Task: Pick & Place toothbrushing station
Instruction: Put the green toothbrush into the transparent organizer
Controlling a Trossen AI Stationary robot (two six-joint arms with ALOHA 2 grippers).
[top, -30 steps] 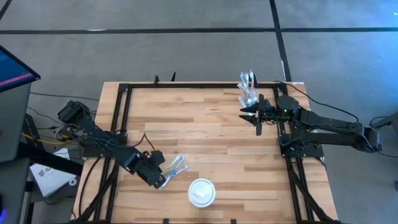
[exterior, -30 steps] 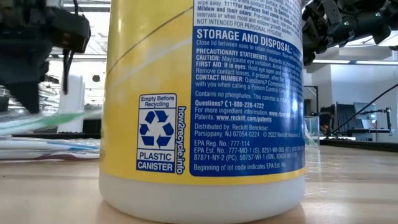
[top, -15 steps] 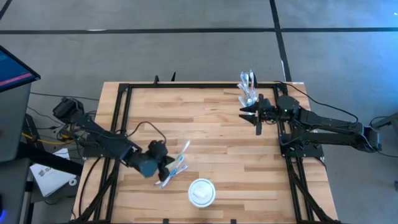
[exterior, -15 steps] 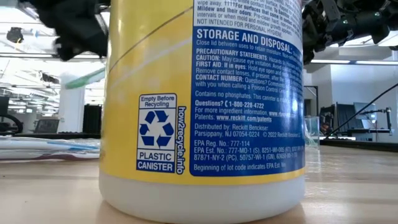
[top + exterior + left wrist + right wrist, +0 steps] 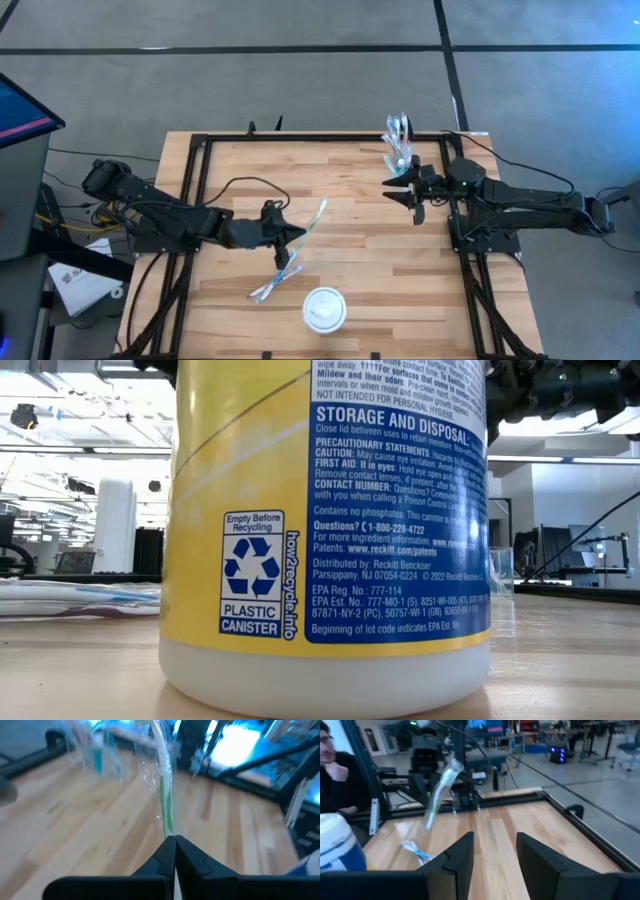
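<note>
Brush: As it hung in the left gripper [image 5: 290, 232], the green brush [image 5: 313, 217] was lifted clear of the table [image 5: 350, 190], its free end slanting toward the far right.
Left jaws: clenched on the brush's lower end; in the left wrist view the fingertips [image 5: 167, 851] met around the green handle [image 5: 167, 817].
Other brushes: a small heap [image 5: 272, 285] lay on the table just nearer than the gripper, beside the white disc [image 5: 324, 308].
Tumbler: the clear tumbler [image 5: 400, 145] stood at the far right edge, already holding a few brushes.
Right gripper [image 5: 412, 192]: it waited just near of the tumbler, jaws spread, nothing between them.
Doing it well: the grip was low on a long handle, so the brush would likely swing; a slow carry to the far right, kept high, seemed wise.
Risk: the right gripper stood close to the tumbler, so the approach probably needed care to avoid a bump.
</note>
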